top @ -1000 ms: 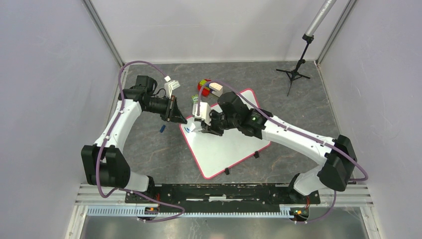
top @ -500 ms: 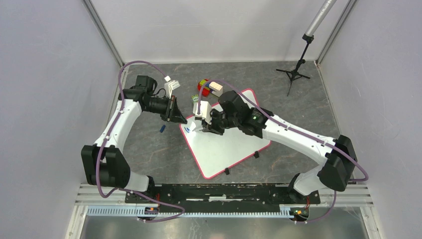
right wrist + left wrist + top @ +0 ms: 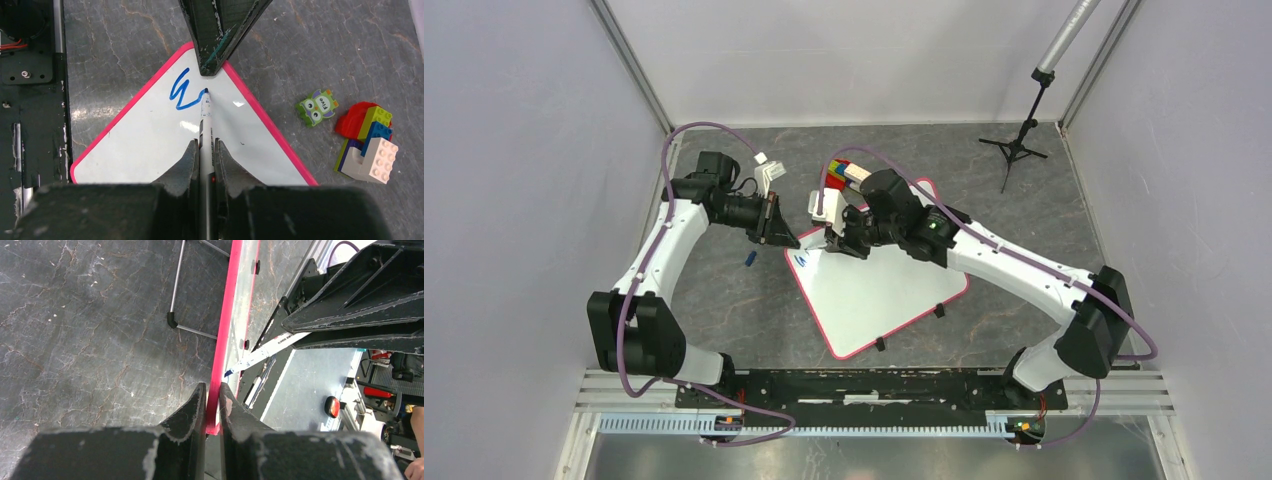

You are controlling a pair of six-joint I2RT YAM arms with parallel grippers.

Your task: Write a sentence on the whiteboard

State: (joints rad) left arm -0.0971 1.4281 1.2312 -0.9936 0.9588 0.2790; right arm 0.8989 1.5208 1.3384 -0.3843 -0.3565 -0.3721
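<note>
The whiteboard (image 3: 874,290) lies tilted on the table, with a pink-red rim. My left gripper (image 3: 782,238) is shut on its far-left corner; in the left wrist view the fingertips (image 3: 213,392) pinch the pink rim (image 3: 227,315). My right gripper (image 3: 839,240) is shut on a white marker (image 3: 205,120) with a blue tip. The tip rests on the board (image 3: 140,150) just right of the sentence (image 3: 182,92), which is only one blue "W"-like stroke near the corner. The left gripper's fingers (image 3: 215,45) show above it. The marker also shows in the left wrist view (image 3: 265,347).
A pile of toy bricks (image 3: 367,145) and a green owl brick (image 3: 317,106) lie past the board's far edge. A small blue cap (image 3: 751,260) lies left of the board. A black tripod stand (image 3: 1019,140) stands at the back right. Black clips (image 3: 939,311) sit on the near edge.
My right gripper has moved the marker toward the far side, and the blue stroke near the corner has grown. The left gripper has held still on the rim.
</note>
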